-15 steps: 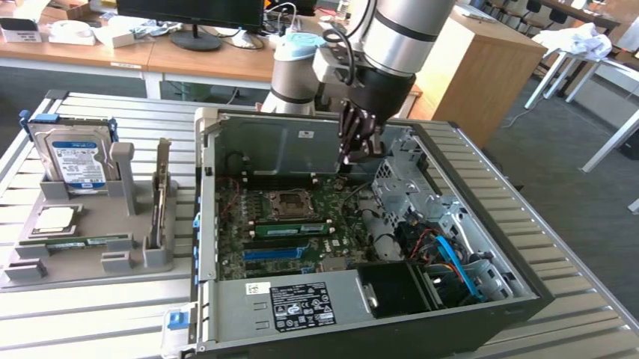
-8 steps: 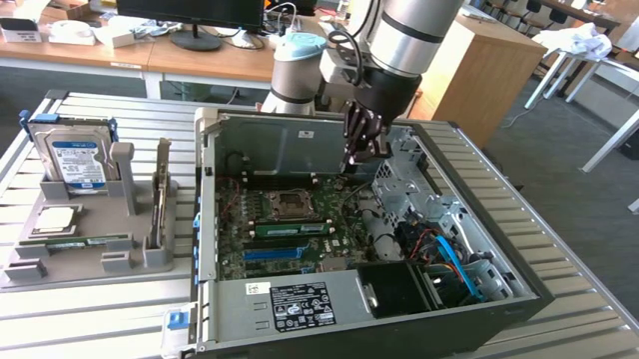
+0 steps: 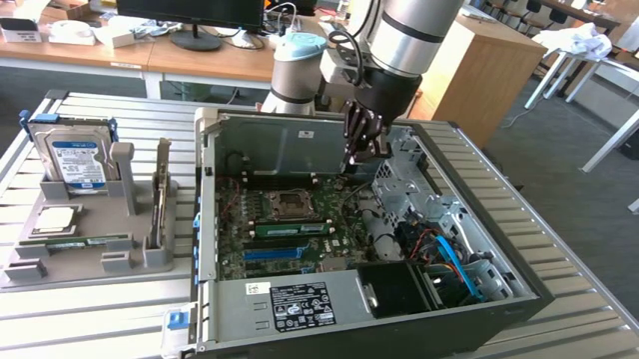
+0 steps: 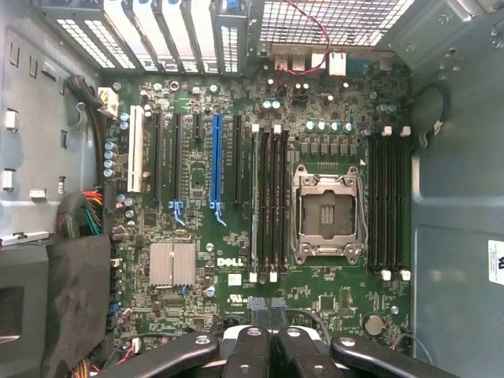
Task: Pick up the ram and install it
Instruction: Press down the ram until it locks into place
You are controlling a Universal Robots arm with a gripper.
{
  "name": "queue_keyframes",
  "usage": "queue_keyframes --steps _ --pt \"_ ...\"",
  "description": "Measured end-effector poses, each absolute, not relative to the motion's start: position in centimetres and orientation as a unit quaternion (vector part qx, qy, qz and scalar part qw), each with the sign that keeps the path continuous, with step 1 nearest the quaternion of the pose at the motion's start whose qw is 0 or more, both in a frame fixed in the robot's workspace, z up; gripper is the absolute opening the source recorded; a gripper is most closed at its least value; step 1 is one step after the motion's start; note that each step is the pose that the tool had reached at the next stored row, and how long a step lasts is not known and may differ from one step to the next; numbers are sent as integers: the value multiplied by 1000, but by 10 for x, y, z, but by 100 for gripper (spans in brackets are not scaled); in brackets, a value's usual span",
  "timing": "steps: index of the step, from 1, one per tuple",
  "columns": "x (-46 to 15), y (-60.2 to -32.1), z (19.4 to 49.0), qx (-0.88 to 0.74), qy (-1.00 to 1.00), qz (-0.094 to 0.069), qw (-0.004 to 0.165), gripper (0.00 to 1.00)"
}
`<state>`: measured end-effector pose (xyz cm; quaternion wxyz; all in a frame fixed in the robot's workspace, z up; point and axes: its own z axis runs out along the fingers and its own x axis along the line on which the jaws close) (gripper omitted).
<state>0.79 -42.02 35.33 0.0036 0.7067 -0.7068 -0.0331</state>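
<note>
Black hand [image 3: 366, 153] clenched, hovering inside the open grey metal computer case [image 3: 269, 138]. One long green ram stick [image 3: 289, 226] sits slotted in the motherboard [image 4: 228, 260]; its twin [image 3: 82, 241] stands in the grey tray [image 3: 75, 263], exterior view's left.

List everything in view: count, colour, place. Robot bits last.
PC case: one, black and grey, open, on the table
motherboard: one, green, inside the case
CPU socket: one, silver frame, mid-board
seated RAM stick: one, green, in a slot beside the socket
loose RAM stick: one, green, on its long edge in the tray
hard drive: one, blue label, upright at the tray's back
processor chip: one, silver, flat on the tray
tray: one, grey, exterior view's left of the case
table: one, slatted metal
gripper: one, black, shut, nothing seen in it, over the case
</note>
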Motion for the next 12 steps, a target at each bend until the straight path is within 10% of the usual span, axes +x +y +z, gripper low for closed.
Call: queue_keyframes --steps 12 --pt "8 -420 343 707 -707 -32 2 10"
